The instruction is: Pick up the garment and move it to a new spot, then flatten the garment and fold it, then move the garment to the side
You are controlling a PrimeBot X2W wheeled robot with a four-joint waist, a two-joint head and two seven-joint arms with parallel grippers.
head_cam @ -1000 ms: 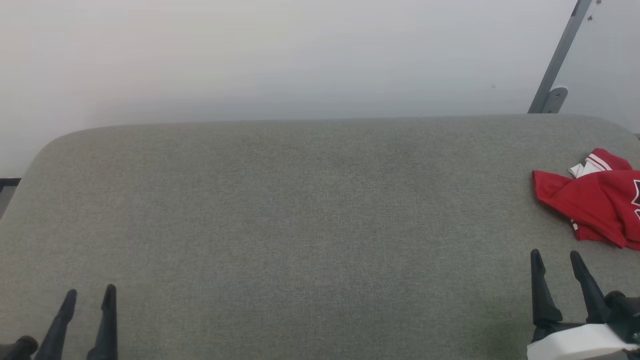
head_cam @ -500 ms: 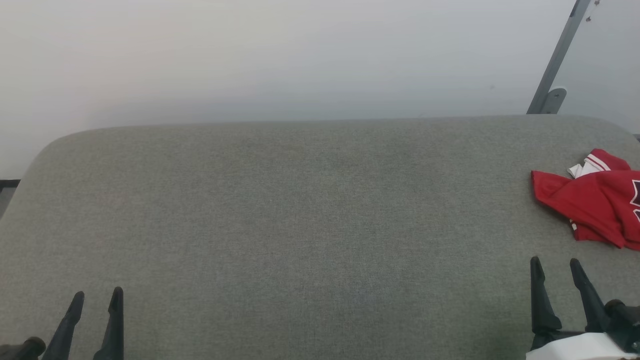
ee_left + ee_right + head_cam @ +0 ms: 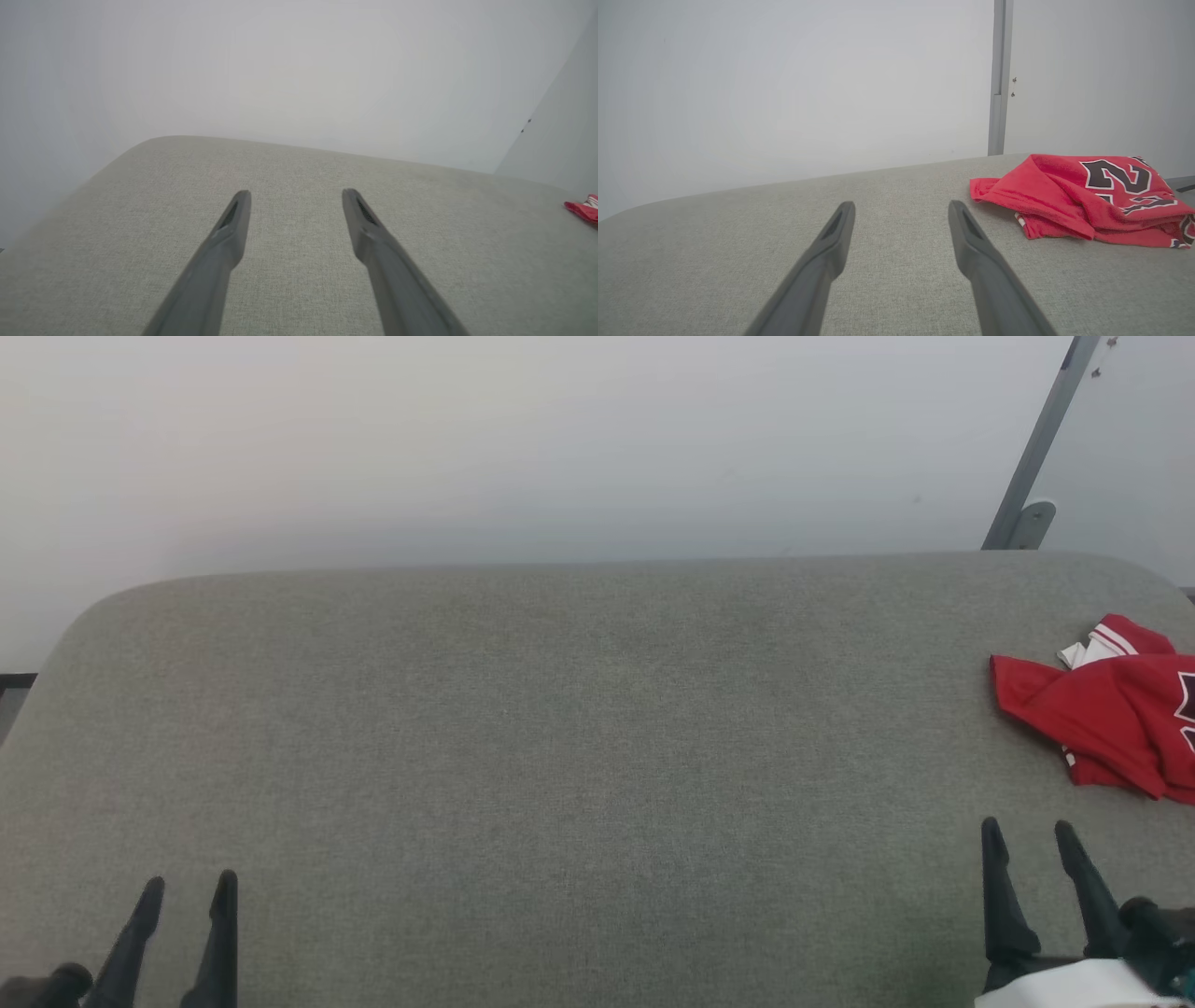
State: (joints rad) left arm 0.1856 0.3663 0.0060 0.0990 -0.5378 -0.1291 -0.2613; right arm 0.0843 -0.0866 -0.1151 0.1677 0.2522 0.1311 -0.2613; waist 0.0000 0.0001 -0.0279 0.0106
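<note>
Crumpled red jersey garment (image 3: 1102,719) lies at the right edge of the grey fabric worktop (image 3: 560,728), seemingly awaiting pickup; left gripper (image 3: 190,879) and right gripper (image 3: 1027,824) are spread wide, empty.

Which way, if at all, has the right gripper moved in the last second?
Yes. The right gripper has drawn back slightly, down the head view, away from the red jersey, which lies unmoved on the grey cushion.

My left claw (image 3: 190,879) and right claw (image 3: 1027,825) each carry two long, tapered dark fingers (image 3: 369,233), slotted near each tip; a white wrist cover (image 3: 1074,987) sits just behind the right claw.
</note>
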